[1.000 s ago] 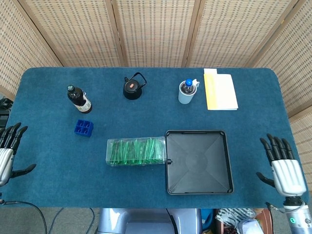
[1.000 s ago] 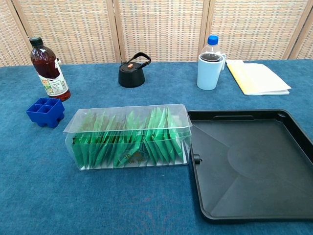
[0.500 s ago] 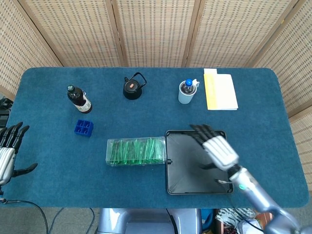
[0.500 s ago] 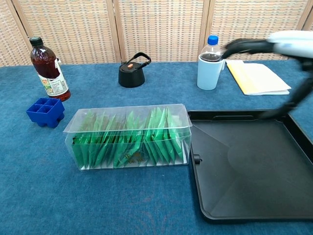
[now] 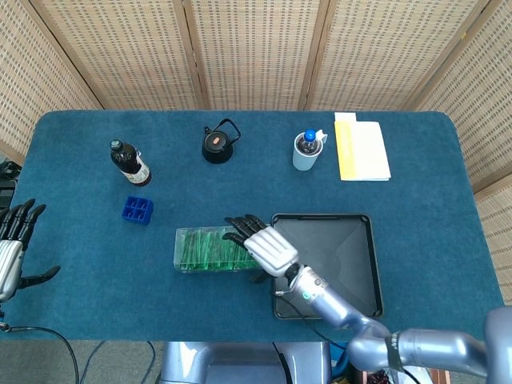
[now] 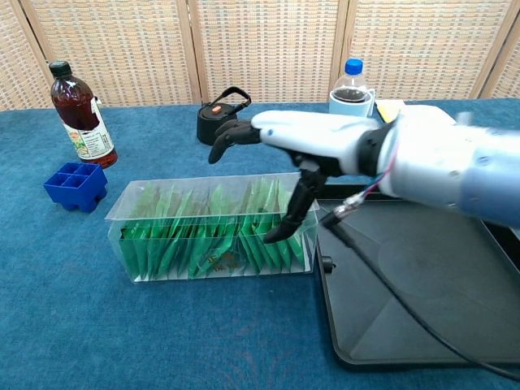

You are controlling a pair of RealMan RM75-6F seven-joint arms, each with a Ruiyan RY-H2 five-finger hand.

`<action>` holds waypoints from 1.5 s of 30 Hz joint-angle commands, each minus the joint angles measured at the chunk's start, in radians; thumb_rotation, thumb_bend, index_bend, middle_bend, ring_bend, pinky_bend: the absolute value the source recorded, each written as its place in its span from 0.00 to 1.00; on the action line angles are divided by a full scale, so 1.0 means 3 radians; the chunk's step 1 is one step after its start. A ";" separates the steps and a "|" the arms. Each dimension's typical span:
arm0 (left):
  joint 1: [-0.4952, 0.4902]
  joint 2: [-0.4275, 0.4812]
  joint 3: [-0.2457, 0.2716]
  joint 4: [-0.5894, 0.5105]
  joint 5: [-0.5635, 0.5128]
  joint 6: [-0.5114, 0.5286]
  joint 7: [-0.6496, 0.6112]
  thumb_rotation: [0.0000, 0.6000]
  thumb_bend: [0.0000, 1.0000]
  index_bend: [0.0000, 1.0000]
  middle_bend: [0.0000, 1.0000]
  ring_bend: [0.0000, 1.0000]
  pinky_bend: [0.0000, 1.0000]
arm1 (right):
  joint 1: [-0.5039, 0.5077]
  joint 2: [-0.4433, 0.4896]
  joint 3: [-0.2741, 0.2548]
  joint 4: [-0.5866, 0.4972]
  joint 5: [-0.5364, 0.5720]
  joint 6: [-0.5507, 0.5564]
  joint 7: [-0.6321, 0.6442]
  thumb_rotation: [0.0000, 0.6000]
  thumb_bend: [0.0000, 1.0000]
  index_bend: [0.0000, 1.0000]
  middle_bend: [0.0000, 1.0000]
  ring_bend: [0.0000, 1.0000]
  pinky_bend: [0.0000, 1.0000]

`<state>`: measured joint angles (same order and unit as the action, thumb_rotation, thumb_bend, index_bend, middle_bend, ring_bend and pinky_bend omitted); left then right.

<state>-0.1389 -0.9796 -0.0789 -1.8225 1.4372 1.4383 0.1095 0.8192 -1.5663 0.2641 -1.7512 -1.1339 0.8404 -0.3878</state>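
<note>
A clear plastic box [image 5: 210, 250] [image 6: 187, 231] full of green sachets lies at the table's middle, against the left side of a black tray [image 5: 344, 268] [image 6: 422, 284]. My right hand [image 5: 262, 245] [image 6: 280, 145] hovers over the box's right end, fingers spread and pointing left, holding nothing. Its thumb hangs down in front of the box's right part in the chest view. My left hand [image 5: 11, 252] stays at the table's left edge, fingers apart, empty; only the head view shows it.
A dark sauce bottle [image 5: 130, 163] [image 6: 81, 116] and a blue grid holder [image 5: 138, 210] [image 6: 75, 185] stand at left. A black teapot [image 5: 218, 142] [image 6: 219, 119], a pale cup with a bottle [image 5: 306, 150] [image 6: 350, 97] and a yellow booklet [image 5: 362, 150] lie at the back.
My right hand has swept left, from the table's right edge across the tray to above the sachet box. The left hand has stayed put.
</note>
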 commanded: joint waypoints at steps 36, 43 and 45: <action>-0.0048 0.0086 -0.0013 0.0036 -0.0078 -0.0121 -0.0243 1.00 0.09 0.00 0.00 0.00 0.00 | 0.0550 -0.0523 0.0264 0.0529 0.0767 0.0507 -0.0406 1.00 0.66 0.37 0.03 0.00 0.00; -0.0066 0.0097 -0.0019 0.0052 -0.0114 -0.0166 -0.0283 1.00 0.09 0.00 0.00 0.00 0.00 | 0.0684 -0.0586 0.0416 0.0773 0.0940 0.0521 -0.0466 1.00 0.66 0.37 0.03 0.00 0.00; -0.0071 0.0097 -0.0022 0.0056 -0.0125 -0.0178 -0.0292 1.00 0.09 0.00 0.00 0.00 0.00 | 0.0726 -0.0607 0.0449 0.0850 0.1011 0.0512 -0.0502 1.00 0.66 0.37 0.03 0.00 0.00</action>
<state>-0.1600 -0.9506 -0.0851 -1.8059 1.4001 1.3852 0.0225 1.0240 -1.7410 0.3875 -1.5147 -0.8483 0.9964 -0.5276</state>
